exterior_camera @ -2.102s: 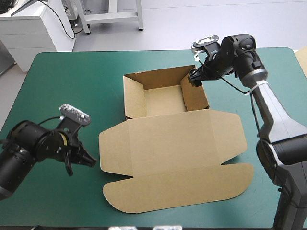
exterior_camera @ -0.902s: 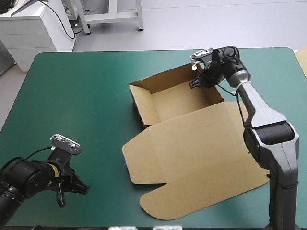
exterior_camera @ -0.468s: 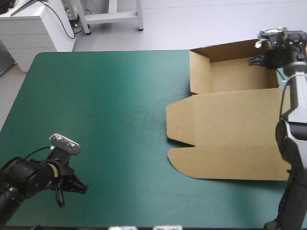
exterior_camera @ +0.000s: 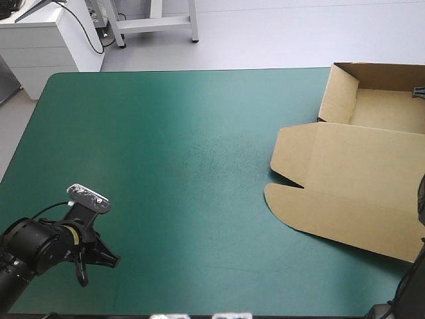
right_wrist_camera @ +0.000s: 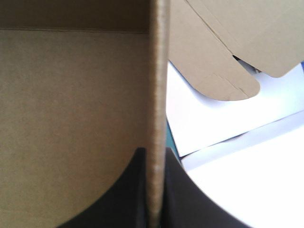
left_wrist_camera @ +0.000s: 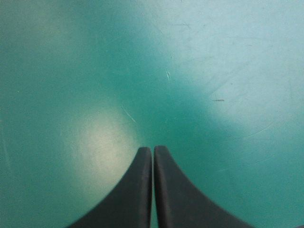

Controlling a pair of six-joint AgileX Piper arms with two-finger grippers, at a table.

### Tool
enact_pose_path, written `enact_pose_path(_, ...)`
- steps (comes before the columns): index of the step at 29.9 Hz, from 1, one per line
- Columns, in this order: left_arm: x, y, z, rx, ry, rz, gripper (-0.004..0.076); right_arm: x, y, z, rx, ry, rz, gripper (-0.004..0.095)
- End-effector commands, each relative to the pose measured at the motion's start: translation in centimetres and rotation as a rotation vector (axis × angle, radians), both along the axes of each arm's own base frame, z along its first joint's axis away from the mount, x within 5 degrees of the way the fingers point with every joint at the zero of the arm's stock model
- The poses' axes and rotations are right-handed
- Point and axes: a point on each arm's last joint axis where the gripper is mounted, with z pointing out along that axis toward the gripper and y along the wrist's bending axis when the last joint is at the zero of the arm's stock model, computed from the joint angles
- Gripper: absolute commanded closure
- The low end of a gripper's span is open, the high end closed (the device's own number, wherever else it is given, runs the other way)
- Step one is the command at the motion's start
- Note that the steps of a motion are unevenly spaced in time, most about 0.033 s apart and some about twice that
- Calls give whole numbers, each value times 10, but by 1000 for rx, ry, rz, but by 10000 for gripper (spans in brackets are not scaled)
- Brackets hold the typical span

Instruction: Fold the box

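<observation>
1. The box (exterior_camera: 352, 179) sits at the table's far right corner. Its tray is open, walls up, against the far edge, and the lid lies flat and stretches toward the near side. The box's right part runs out of the high view.
2. The right gripper (right_wrist_camera: 153, 151) is clamped on the box. One tray wall (right_wrist_camera: 158, 95) stands edge-on between its black fingers, with the brown tray floor on one side.
3. Past that wall, outside the tray, lies more brown board (right_wrist_camera: 228, 52) with a rounded flap, over pale white surfaces. A sliver of teal-green shows just beside the wall.
4. The left gripper (exterior_camera: 114, 262) is at the near left corner, well apart from the box. In its wrist view the fingers (left_wrist_camera: 135, 190) are pressed together in one pointed arch, gripping nothing, with only scuffed cover ahead.
5. A wide stretch of teal-green cover (exterior_camera: 166, 153) lies between the left gripper and the lid's near left flap (exterior_camera: 292, 199).
</observation>
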Motion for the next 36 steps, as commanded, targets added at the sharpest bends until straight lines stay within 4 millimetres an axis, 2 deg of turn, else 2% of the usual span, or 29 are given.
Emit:
enact_pose_path(1,3,0,9,-4,-68,-4,731,-22,-11,46,-88,-116,-50,926)
enact_pose_path(4,3,0,9,0,-70,-5,731,-26,-20,47,-116,-113,-70,883)
enact_pose_path(7,3,1,9,4,-72,-5,731,-26,-21,46,-107,-116,-68,708)
enact_pose_path(10,3,1,9,4,-72,-5,731,-25,-20,46,-100,-123,-70,389)
enact_pose_path(13,3,1,9,4,-72,-5,731,-24,-20,46,-86,-148,-83,11)
enact_pose_path(14,3,1,9,3,-73,-5,731,-24,-20,46,-84,-149,-82,-36)
enact_pose_path(19,5,-1,10,-9,-98,-11,731,-27,-18,50,-79,-141,-85,-35)
enact_pose_path(24,6,-1,11,-12,-104,-12,731,-35,-11,65,-74,-161,-78,-30)
enact_pose_path(27,6,-1,11,-12,-104,-12,731,-42,-2,76,-52,-173,-42,49)
enact_pose_path(29,6,-1,11,-12,-104,-12,731,-46,4,83,-33,-178,-8,164)
enact_pose_path(30,6,-1,11,-12,-104,-12,731,-48,7,86,-20,-184,-1,252)
enact_pose_path(32,6,-1,10,-17,-102,-12,731,-51,12,91,13,-193,11,443)
enact_pose_path(36,5,-1,10,-17,-99,-11,731,-55,27,105,101,-272,70,897)
